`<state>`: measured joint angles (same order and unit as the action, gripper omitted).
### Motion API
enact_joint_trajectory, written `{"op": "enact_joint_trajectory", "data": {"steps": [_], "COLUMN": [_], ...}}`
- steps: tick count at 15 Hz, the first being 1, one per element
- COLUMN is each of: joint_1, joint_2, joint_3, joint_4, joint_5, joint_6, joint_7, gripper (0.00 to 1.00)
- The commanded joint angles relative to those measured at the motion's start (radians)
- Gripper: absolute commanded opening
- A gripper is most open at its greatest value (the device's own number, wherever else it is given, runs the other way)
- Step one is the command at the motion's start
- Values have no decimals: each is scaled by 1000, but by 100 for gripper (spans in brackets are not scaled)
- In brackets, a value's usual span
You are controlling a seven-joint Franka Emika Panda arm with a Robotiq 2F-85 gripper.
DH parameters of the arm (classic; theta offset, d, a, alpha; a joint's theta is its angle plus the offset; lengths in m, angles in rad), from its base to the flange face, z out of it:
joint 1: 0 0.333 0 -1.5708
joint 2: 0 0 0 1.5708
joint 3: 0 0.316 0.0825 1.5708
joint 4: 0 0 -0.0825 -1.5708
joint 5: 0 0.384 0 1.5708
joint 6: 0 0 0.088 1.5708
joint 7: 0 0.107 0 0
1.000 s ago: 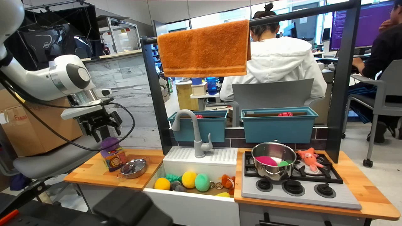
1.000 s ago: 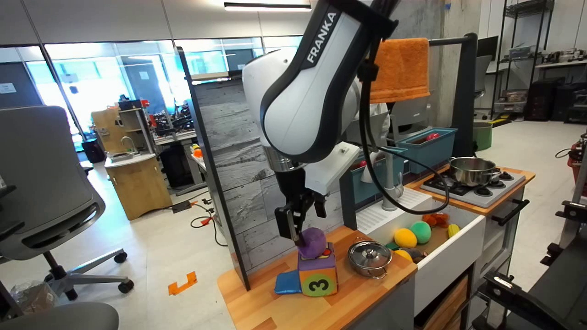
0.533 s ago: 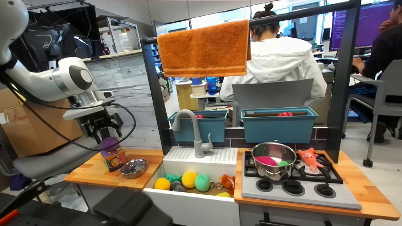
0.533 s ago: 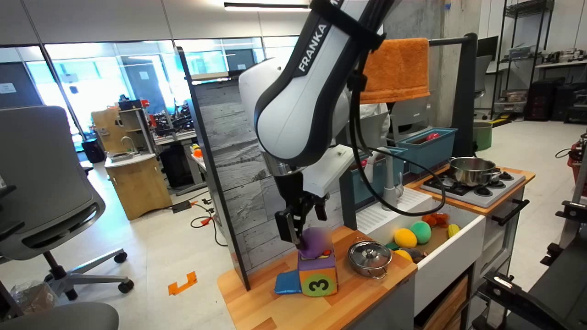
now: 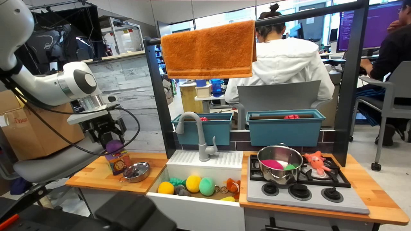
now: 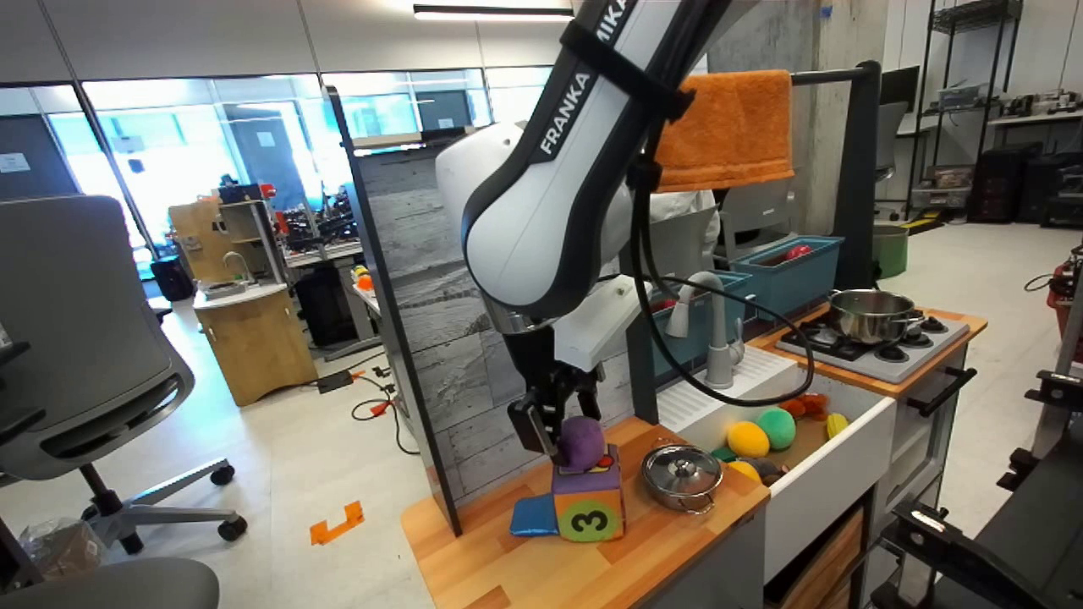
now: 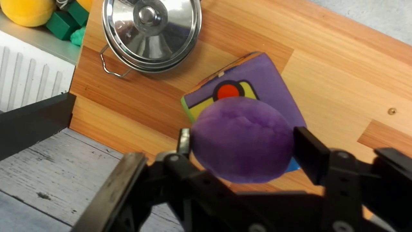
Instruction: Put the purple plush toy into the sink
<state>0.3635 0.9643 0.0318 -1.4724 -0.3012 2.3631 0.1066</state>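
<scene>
The purple plush toy [image 7: 241, 141] is a round ball that sits over a coloured soft cube on the wooden counter; it shows in both exterior views [image 5: 115, 146] [image 6: 582, 442]. My gripper [image 7: 243, 138] points down at it, with one finger against each side of the toy. It is closing on the toy with the fingers wide apart. The toy is at the top of the cube; I cannot tell whether it still touches it. The sink [image 5: 196, 210] is a white basin with a grey faucet [image 5: 201, 138]; it holds yellow and green balls and other toys. Its edge shows in the wrist view [image 7: 42, 48].
The soft cube [image 6: 590, 507] stands under the toy. A lidded steel pan [image 6: 681, 475] is between cube and sink. A grey wood-look panel [image 6: 448, 338] and a dark post [image 5: 159, 96] rise behind. A steel pot [image 5: 280, 166] stands on the stove. A cable loops beside the gripper.
My gripper has come down, and its fingers are now lower around the toy's sides. The toy and the cube under it have shifted slightly toward the back of the counter.
</scene>
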Motion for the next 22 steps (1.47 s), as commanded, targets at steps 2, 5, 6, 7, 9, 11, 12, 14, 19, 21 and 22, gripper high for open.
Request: {"op": "enact_joint_trajectory", "data": {"steps": [2,5,6,7,9,11,12,14,19,21,22], "joint_1": [-11,-11,-7,0,29,26,25,30,32,12,1], "joint_2": [33,32,29,23,-5,-40,-51,-73,-167,-211,-229], "joint_3": [18,20,16,9,-23,-23,-28,-48,-101,-114,-122], "joint_4": [70,79,78,74,42,-6,-25,-61,-210,-278,-306], "joint_5": [26,30,29,25,-2,12,13,8,-18,-18,-15], "joint_6": [-56,-69,-72,-72,-66,-75,-81,-90,-51,-34,-26], "joint_7": [-39,-38,-33,-20,31,53,71,131,248,275,286], "gripper": [43,23,17,11,3,6,6,6,6,6,6]}}
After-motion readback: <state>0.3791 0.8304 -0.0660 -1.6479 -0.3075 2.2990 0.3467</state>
